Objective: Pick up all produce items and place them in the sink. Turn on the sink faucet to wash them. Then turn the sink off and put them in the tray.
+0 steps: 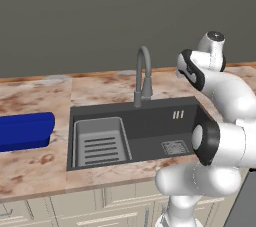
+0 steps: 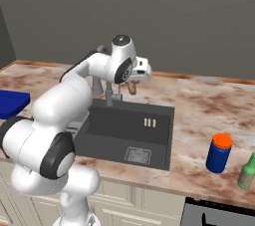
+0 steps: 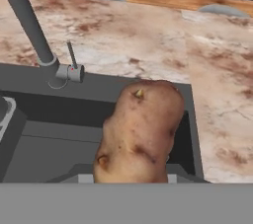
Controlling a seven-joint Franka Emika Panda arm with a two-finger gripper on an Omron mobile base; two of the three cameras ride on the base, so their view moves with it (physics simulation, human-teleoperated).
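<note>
We've got the potato (image 3: 139,134) clamped in the fingers (image 2: 132,88), closed on it. In hand view it fills the space right ahead of the fingers, long axis running out along them, tilted a bit. In right base view it's a small brown lump hanging under the hand, near the faucet (image 1: 143,75).

Key relation: sink (image 1: 150,126) lies below and ahead of the fingers. Potato looks to be over the back rim / rear right part of the basin, not over the middle. Can't tell exactly how far inside the rim it sits. Faucet base and lever are off to one side of the fingers in hand view, apart from the potato, no contact.

Our read: step 1, carry to sink, nearly done. Next move prob. a short lowering into the basin, then release. Drop from here risks a bounce onto the desk (image 1: 30,166) or a hit on the rim, so we'd go lower and more toward the drain (image 1: 175,147) first.

Rack insert (image 1: 99,143) sits at the far end of the basin from the fingers; tray (image 1: 25,130) beyond that, on the desk, well apart. Blue jar (image 2: 218,153) and green bottle (image 2: 247,170) on the desk on the other side, not produce as far as we can tell.

Wash and tray steps not yet started.
</note>
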